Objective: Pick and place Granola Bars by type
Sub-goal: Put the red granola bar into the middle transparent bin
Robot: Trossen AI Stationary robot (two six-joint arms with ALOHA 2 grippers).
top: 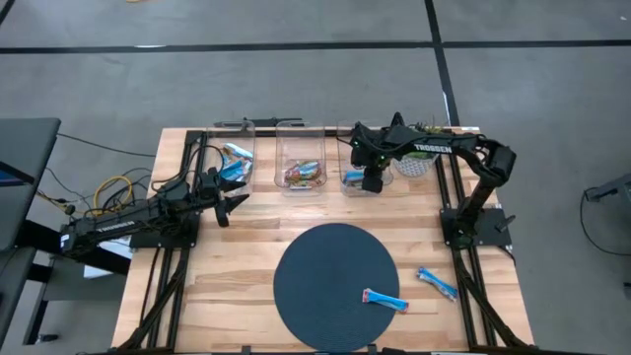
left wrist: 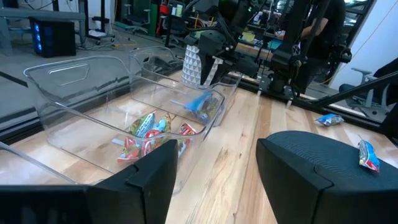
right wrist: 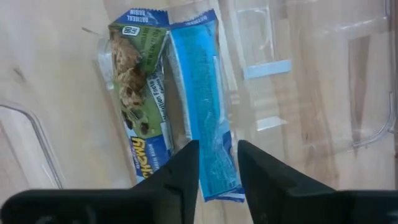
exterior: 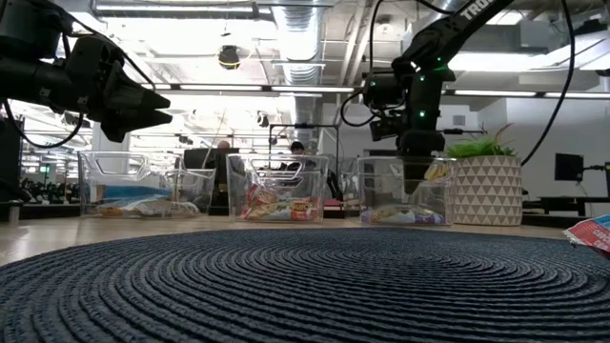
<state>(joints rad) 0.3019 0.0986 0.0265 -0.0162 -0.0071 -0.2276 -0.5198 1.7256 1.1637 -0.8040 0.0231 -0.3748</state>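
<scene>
Sorting nearly done, two bars left

Right end effector (right wrist: pixel 217 163) parted around blue bar (right wrist: pixel 208 118) over one-o'clock bin (top: pixel 367 168); left end effector (top: pixel 233 202) released; two blue bars (top: pixel 385 299) remaining at five o'clock.

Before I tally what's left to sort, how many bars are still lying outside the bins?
2. One bar lies on the round dark mat, near its right edge. The other bar lies on the bare wooden table, just right of the mat. None seem hidden.
</scene>
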